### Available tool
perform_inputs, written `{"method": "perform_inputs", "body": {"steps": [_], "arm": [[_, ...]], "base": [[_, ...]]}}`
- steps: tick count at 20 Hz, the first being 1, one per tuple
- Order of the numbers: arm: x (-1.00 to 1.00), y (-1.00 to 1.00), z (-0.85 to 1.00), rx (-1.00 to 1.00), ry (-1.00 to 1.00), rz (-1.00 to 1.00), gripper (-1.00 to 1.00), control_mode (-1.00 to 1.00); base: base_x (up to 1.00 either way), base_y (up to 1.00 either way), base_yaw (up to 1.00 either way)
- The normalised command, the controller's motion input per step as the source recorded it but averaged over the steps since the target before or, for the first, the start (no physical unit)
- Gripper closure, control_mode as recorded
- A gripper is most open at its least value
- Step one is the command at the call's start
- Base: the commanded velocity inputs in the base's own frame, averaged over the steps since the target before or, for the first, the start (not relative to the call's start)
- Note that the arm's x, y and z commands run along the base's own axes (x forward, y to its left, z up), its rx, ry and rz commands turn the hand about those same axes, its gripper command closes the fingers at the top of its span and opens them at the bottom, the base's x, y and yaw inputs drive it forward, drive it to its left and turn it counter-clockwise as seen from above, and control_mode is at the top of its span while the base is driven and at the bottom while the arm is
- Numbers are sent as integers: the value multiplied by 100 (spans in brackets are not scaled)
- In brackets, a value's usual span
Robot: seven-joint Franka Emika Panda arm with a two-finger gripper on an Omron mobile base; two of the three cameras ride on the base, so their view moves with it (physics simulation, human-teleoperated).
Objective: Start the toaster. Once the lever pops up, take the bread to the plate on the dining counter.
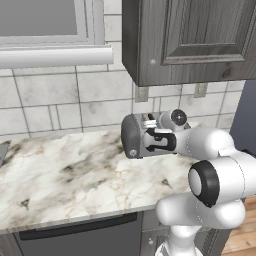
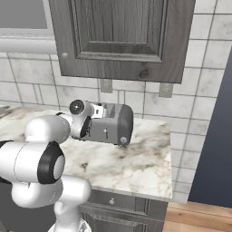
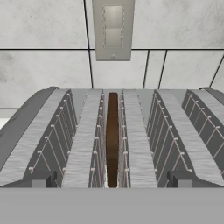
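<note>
The white robot arm [image 1: 215, 182] rises close to the cameras and reaches forward over the marble surface [image 1: 65, 175]; its hand sits right in front of the toaster [image 1: 131, 136], with the jaws [image 3: 112, 186] spread wide and holding nothing; in the hand view the two dark finger tips [image 3: 41, 178] stand far apart at the bottom, one at each side of the toaster top; the toaster is grey metal with rounded ends and wire-lined slots; the bread [image 3: 112, 140], a thin dark-brown slice, stands on its edge down in the middle slot, between the tips; in the right base view a small round knob [image 2: 123, 140] shows low on the toaster's rounded end; the toaster stands at the back of the surface, near the tiled wall [image 1: 55, 100]; a grey wall outlet [image 3: 113, 28] sits on the tiles just behind it; a dark wood cabinet [image 2: 122, 36] hangs above; a window sill [image 1: 55, 55] shows at the upper left.
</note>
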Motion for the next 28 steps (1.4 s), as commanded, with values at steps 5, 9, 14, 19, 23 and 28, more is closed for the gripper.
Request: {"method": "perform_inputs", "body": {"steps": [5,9,14,19,23,28], "arm": [[0,0,0,0,0,0,-100,-100],[0,0,0,0,0,0,-100,-100],[0,0,0,0,0,0,-100,-100],[0,0,0,0,0,0,-100,-100],[0,0,0,0,0,0,-100,-100],[0,0,0,0,0,0,-100,-100]], "base": [[0,0,0],[0,0,0],[0,0,0],[0,0,0],[0,0,0],[0,0,0]]}}
